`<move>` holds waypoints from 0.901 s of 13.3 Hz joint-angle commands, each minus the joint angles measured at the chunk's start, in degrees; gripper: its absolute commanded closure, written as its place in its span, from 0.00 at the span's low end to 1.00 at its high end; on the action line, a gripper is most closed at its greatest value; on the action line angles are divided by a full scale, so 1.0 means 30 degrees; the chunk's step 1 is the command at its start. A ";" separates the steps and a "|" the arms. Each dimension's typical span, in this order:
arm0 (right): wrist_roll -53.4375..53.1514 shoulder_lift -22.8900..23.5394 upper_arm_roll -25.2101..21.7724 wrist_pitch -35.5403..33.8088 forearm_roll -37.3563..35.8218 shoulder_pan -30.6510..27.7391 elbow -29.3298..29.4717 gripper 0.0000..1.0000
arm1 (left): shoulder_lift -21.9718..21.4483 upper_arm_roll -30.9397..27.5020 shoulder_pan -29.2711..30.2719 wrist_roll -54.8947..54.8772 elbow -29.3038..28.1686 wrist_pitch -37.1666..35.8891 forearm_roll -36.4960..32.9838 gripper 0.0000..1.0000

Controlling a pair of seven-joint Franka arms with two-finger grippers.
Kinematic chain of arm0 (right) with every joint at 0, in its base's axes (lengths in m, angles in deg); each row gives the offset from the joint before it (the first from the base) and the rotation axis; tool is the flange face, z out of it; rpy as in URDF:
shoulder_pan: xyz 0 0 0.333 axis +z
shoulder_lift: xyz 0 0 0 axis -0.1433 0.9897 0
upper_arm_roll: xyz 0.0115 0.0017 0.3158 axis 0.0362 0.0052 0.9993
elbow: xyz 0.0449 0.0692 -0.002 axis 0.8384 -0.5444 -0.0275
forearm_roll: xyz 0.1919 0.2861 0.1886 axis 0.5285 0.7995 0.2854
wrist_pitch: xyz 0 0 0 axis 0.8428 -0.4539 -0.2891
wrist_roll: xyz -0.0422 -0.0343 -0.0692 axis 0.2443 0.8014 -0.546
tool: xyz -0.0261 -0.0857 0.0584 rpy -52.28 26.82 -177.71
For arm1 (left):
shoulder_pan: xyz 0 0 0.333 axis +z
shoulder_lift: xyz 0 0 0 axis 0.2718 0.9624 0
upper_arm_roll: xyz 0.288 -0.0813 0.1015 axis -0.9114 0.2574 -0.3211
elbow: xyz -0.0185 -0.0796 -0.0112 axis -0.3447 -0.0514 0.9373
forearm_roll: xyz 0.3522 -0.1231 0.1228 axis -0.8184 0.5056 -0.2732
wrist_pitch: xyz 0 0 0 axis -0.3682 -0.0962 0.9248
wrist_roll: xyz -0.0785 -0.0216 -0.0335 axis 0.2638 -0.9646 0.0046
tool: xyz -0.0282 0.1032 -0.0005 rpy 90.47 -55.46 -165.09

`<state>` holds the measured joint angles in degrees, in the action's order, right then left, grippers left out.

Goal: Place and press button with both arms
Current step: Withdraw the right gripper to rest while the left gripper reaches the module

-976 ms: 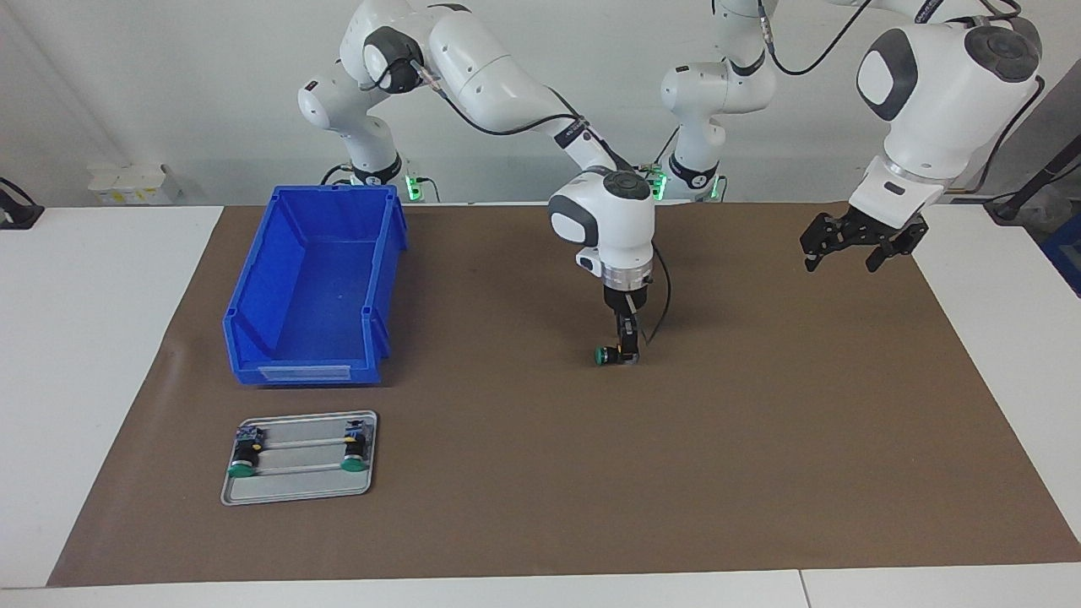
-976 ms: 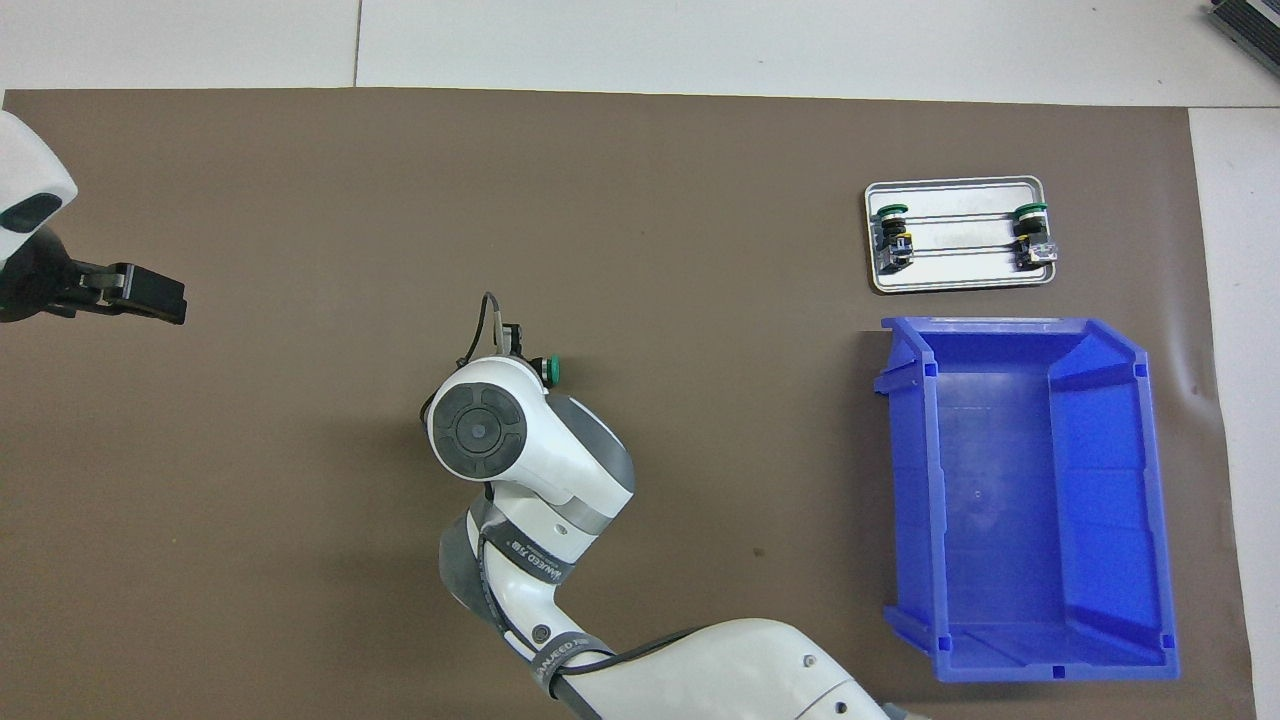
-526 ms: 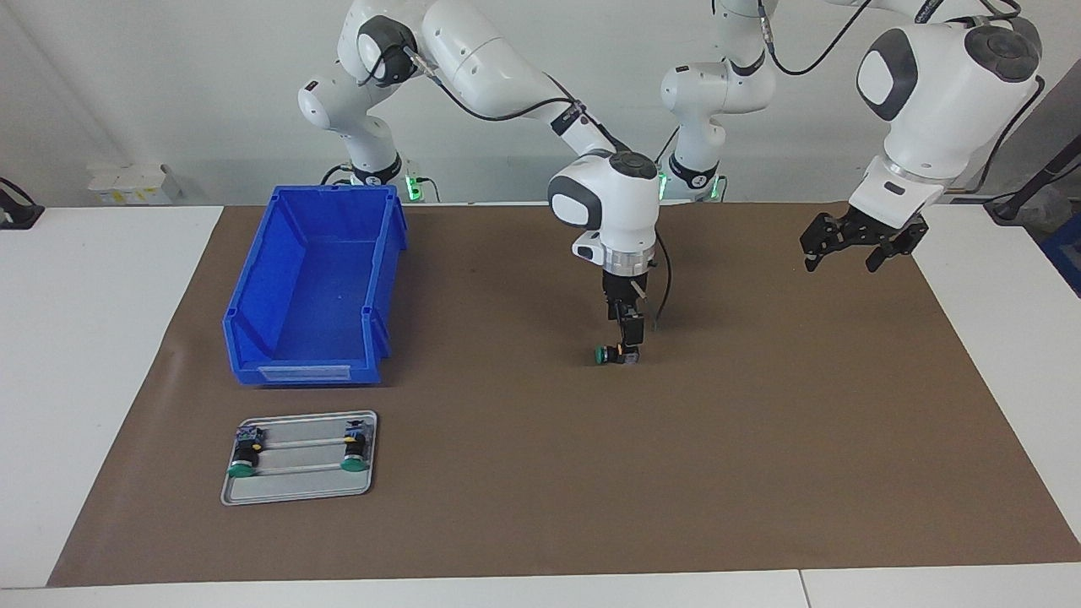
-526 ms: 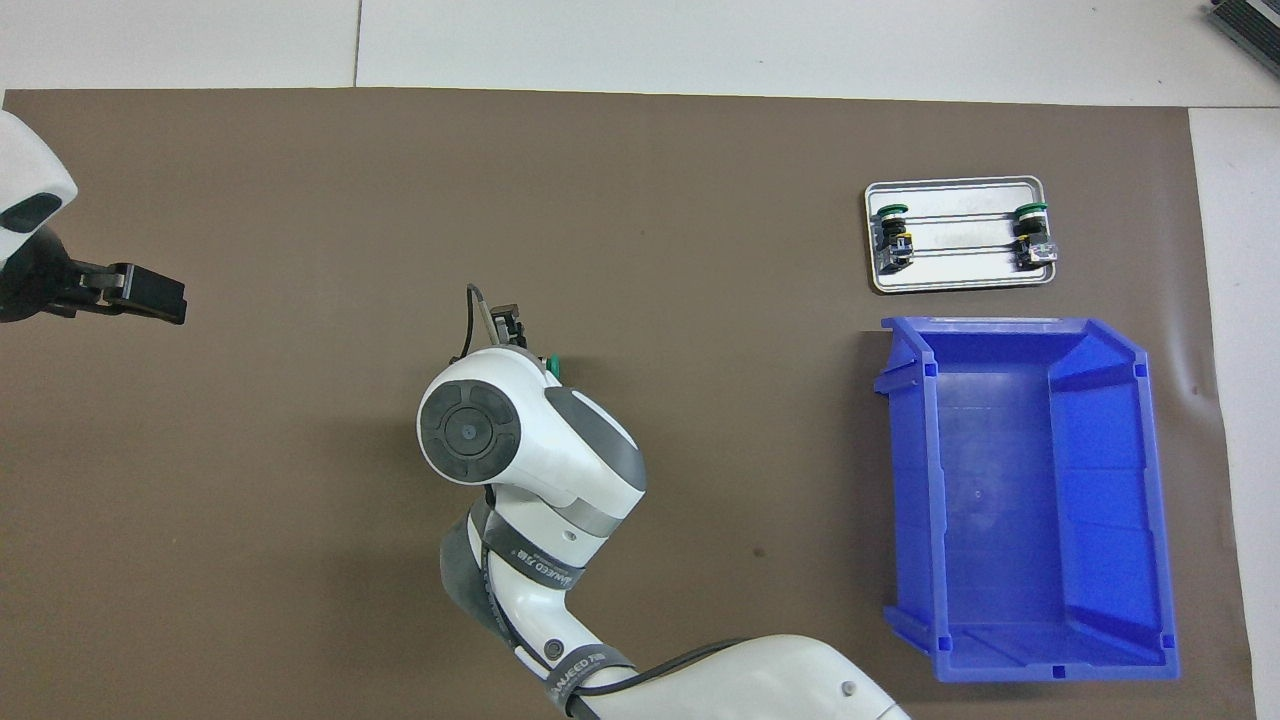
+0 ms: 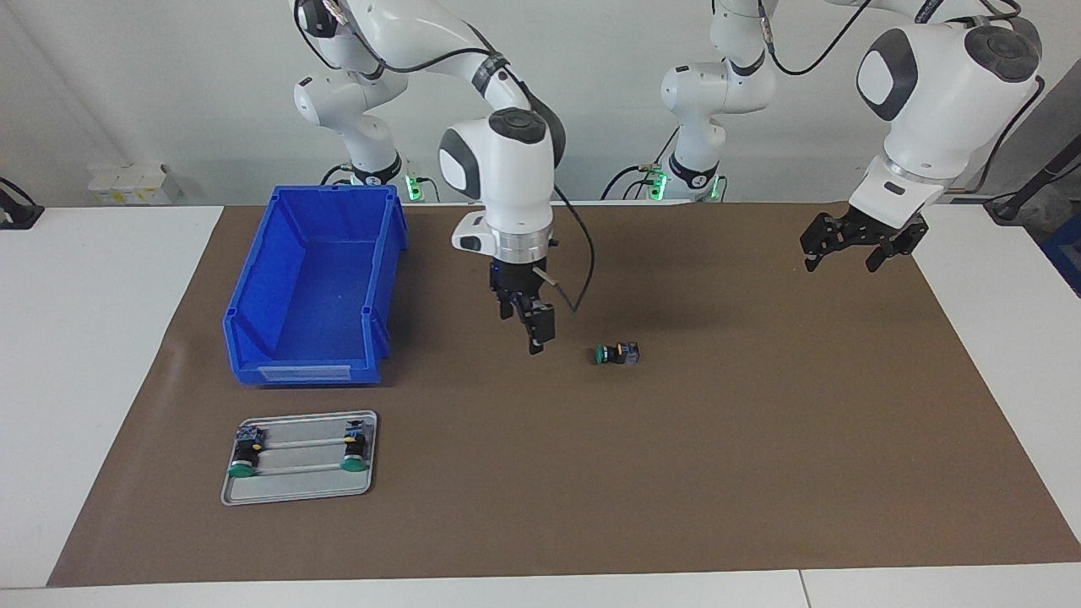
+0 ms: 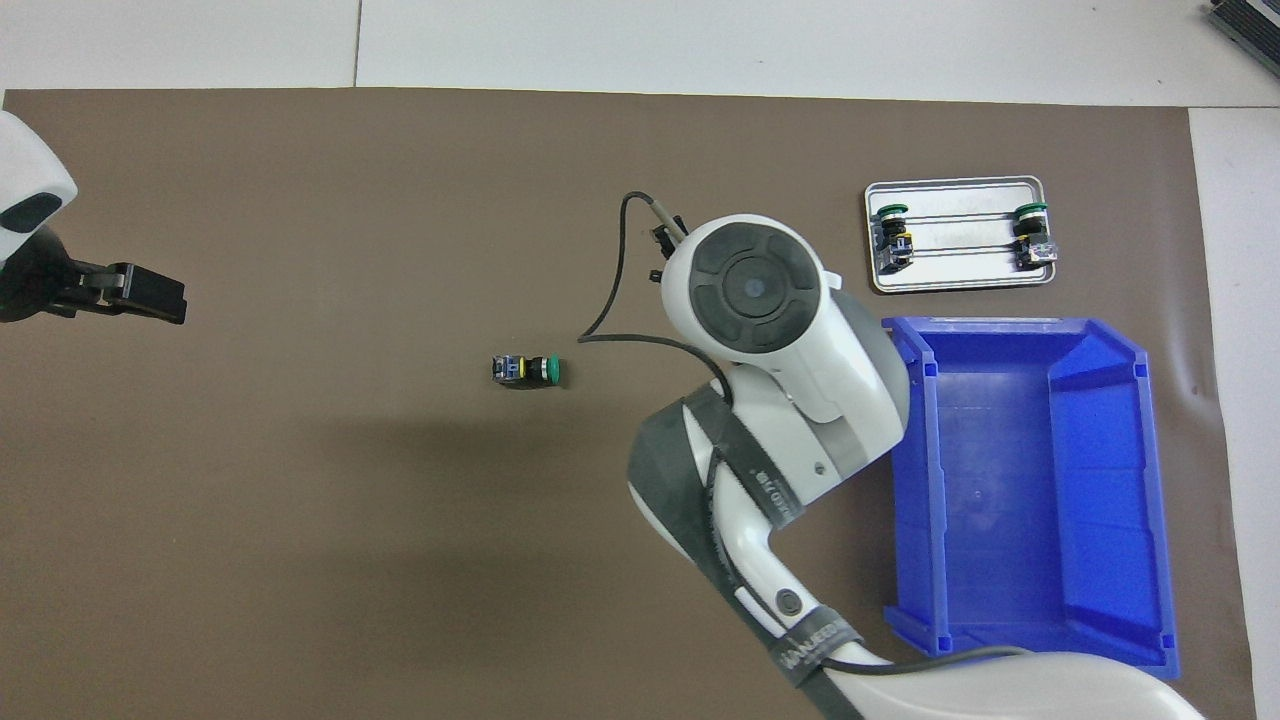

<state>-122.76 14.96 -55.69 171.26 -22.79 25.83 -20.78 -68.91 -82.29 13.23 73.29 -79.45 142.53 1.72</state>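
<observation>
While the button lies on its side on the brown mat, near the mat's middle and touched by nothing, the right gripper hangs empty over the mat between the button and the blue bin, its jaws parted. Waiting over the mat's edge at the left arm's end, the left gripper holds nothing, jaws spread wide. Two more buttons sit on the metal tray by the mat's corner, farther from the robots than the bin.
</observation>
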 commanded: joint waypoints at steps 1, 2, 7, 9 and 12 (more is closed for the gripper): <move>0.5724 -0.1347 0.0223 -0.1675 0.0122 -0.1623 -0.1406 0.01 | -0.0523 0.0029 0.0057 0.0165 -0.0673 0.0275 -0.0282 0.00; 0.7661 -0.1872 0.0223 -0.2437 0.0559 -0.2181 -0.1930 0.01 | -0.0552 0.0029 0.0028 0.0194 -0.0673 0.0275 -0.0282 0.00; 1.4932 -0.4543 0.0223 -0.2591 0.1382 -0.5285 -0.5275 0.01 | -0.0523 0.0292 -0.0411 0.0078 -0.0730 0.0568 -0.0282 0.00; 1.6928 -0.4602 0.0223 -0.2679 0.1413 -0.6604 -0.5333 0.01 | -0.0552 0.0351 -0.1113 -0.0010 -0.0906 0.1674 -0.0253 0.00; 1.9248 -0.5186 0.0223 -0.2650 0.1472 -0.8071 -0.6209 0.01 | -0.1077 0.0527 -0.2547 -0.2954 -0.2452 0.3287 -0.0223 0.00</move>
<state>-69.01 2.02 -55.80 162.65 -19.39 4.06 -35.84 -69.06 -80.31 8.35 69.98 -81.07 148.24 1.73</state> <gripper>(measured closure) 0.004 0.000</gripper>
